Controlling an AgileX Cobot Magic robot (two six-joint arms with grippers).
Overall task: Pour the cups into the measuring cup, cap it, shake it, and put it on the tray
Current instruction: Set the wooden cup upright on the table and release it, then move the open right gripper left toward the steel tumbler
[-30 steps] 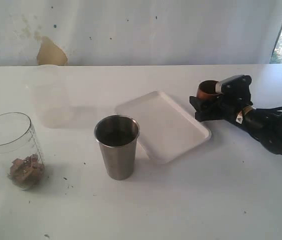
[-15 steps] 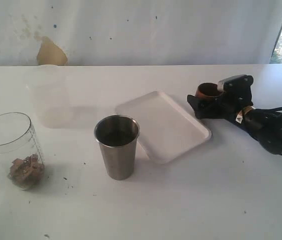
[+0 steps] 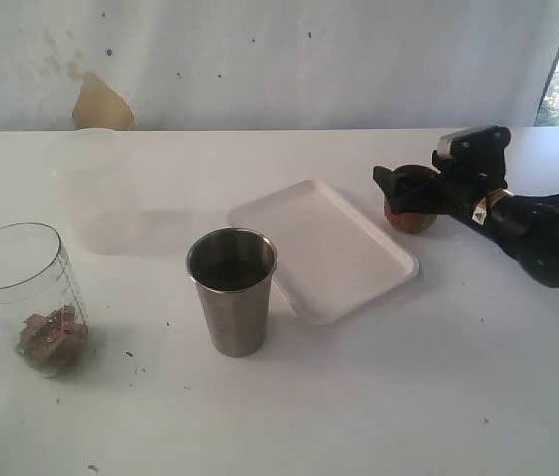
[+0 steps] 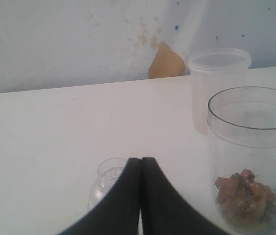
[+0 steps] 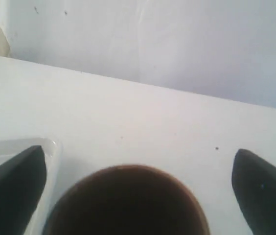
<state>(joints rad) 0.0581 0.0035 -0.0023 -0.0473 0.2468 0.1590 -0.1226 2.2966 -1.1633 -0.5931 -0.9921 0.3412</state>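
With the left gripper [image 4: 140, 169] closed empty, the wooden cup [image 3: 410, 210] is bracketed by the wide-spread right gripper [image 5: 138, 188] and may be toppled if clipped.

Bright, washed-out daylight; soft shadows; wrist views blurred.

Steel tumbler [image 3: 232, 290]: upright, mid-table, mouth open, inside dark, near the tray's front-left edge.
Wooden cup [image 3: 410, 212]: reddish-brown, round-bellied, on the table just right of the tray. It sits between the spread fingers of my right gripper [image 5: 139, 159], with a gap on each side.
Measuring cup [image 3: 32, 297]: clear, upright, uncapped, far left, brown chunks in the bottom.
Tray [image 3: 331, 248]: white, flat, skewed, between the tumbler and the wooden cup.
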